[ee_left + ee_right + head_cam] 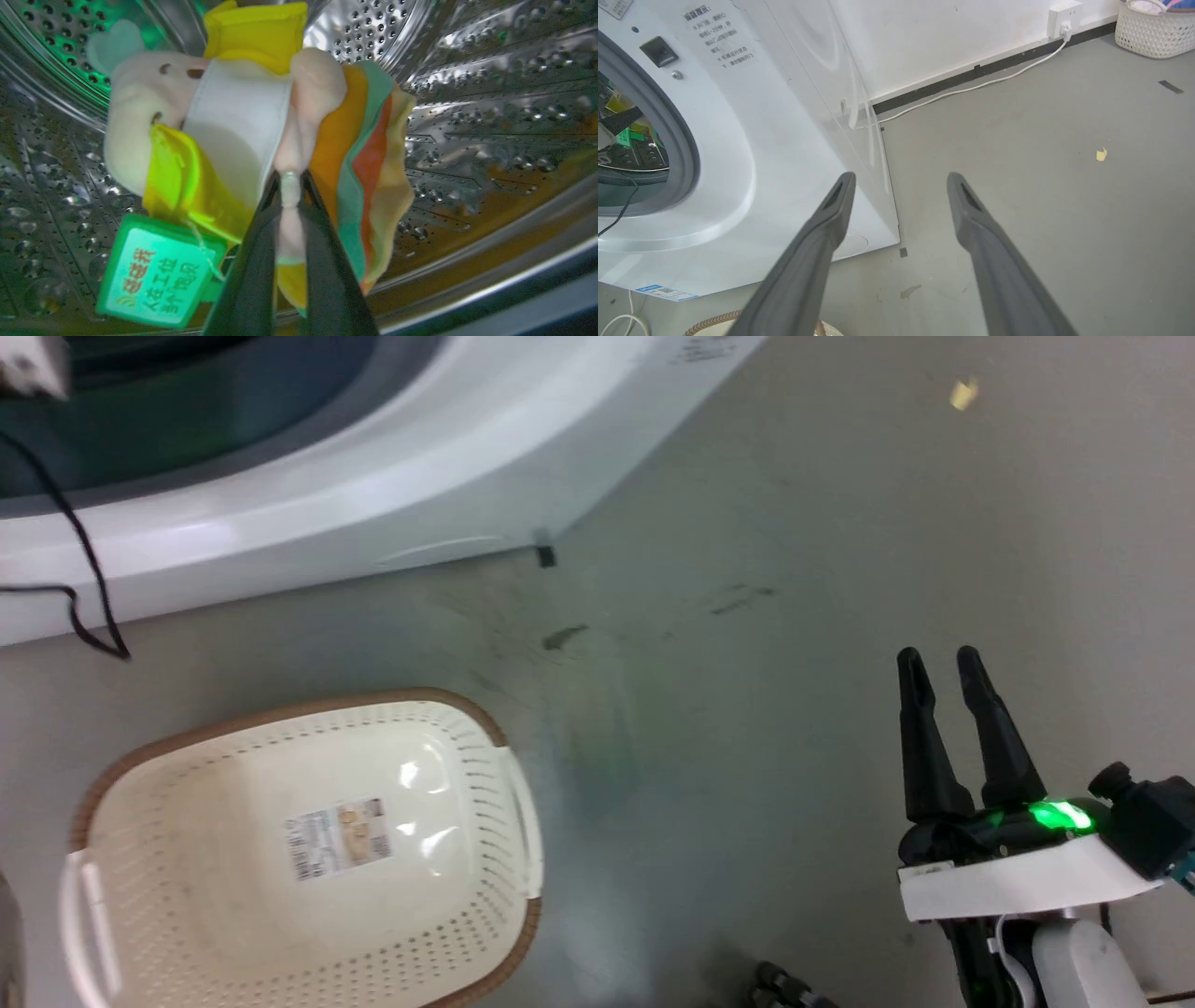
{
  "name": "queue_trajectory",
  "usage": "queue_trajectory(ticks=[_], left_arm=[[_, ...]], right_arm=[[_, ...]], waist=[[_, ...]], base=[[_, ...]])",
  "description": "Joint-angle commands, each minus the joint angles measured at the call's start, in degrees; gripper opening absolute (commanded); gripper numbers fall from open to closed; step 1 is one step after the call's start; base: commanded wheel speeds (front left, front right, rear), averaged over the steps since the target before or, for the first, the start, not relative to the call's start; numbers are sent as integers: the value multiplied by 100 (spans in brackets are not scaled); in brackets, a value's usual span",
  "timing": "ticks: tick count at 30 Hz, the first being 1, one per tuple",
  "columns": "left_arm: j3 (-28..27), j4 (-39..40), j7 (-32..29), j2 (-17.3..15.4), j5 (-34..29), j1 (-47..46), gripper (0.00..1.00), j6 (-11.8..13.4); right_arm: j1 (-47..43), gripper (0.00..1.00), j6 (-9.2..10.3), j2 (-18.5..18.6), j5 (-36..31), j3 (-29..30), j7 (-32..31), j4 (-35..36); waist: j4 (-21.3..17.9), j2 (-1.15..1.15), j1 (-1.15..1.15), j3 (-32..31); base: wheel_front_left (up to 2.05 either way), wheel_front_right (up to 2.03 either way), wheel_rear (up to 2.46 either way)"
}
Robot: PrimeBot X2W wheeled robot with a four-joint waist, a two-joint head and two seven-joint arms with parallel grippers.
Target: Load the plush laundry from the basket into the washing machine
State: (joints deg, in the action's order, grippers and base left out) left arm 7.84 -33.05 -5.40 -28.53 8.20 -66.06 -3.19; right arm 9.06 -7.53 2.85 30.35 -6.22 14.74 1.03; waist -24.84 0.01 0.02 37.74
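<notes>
Washer (784, 140): white, standing on the grey floor (794, 569).
Basket (280, 711): on the floor near the washer.
Soft toy (233, 116): inside the washer's steel drum (490, 93).
Left claw (290, 186): clamped on the soft toy's pink part.
Right claw (936, 658): fingers apart, above the floor.

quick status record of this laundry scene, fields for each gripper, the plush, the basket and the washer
left gripper: shut on the plush laundry, reaching inside the drum
right gripper: open, holding nothing, above the floor
plush laundry: pinched at a thin pink part, green tag hanging beside the fingers
basket: on the floor beside the washing machine, no laundry in it
stage: plush inside the drum, not yet released
</notes>
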Motion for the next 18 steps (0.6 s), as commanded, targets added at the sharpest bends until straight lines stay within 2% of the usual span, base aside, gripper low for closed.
queue_trajectory(ticks=[1, 7, 12, 13, 14, 18], left_arm=[[-43, -180, -43, -33, 15, -225, 0, 20], [120, -965, -215, -173, -170, -788, 0, 38], [260, -1418, -37, -168, -280, -924, 0, 91], [272, -1495, 22, -157, -285, -938, 21, 111], [286, -1571, 96, -151, -296, -937, 100, 138], [341, -1830, 421, -56, -272, -875, 100, 153]], right_arm=[[97, 100, 4, 3, 83, -37, 26, -32], [149, 100, 4, 3, 170, -156, 26, -35], [151, 100, 4, 3, 192, -160, 26, -21], [153, 100, 4, 3, 187, -169, 26, -25], [154, 100, 4, 3, 179, -179, 26, -30], [121, 100, 4, 3, 110, -143, 26, -46]], waist=[[-204, -1, -2, 178], [-296, -1, -2, 292], [-274, -1, -2, 322], [-262, -1, -2, 320], [-250, -1, -2, 300], [-151, -1, -2, 145]], base=[[0, 0, 0], [0, 0, 0], [0, 0, 0], [0, 0, 0], [0, 0, 0], [0, 0, 0]])
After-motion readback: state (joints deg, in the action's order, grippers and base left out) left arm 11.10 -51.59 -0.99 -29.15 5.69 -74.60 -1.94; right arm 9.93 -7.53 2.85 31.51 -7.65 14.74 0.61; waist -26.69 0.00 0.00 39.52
